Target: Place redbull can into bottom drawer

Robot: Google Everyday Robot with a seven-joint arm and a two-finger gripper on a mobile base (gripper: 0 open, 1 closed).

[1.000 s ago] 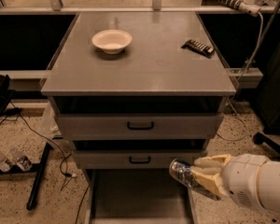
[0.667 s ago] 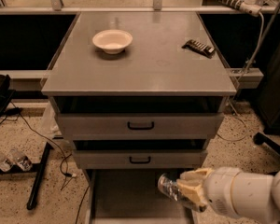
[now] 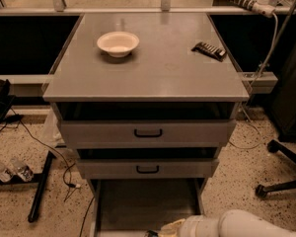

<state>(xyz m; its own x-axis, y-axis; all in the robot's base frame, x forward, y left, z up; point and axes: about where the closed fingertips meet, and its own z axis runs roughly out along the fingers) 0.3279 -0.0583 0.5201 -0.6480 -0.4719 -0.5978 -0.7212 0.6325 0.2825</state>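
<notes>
Though mostly cropped, the gripper (image 3: 164, 229) hangs over the bottom drawer (image 3: 143, 204).

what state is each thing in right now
bottom drawer: pulled open, visible floor bare
two upper drawers: pushed in
bowl: upright, empty, on the cabinet top
gripper: low at the frame's bottom edge, over the open drawer's front
redbull can: just a sliver showing beside the gripper

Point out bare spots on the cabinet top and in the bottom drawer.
Cabinet top: bare between bowl and ribbed bar, and across the whole front half. Bottom drawer: floor bare except its front edge, where the gripper sits.
</notes>
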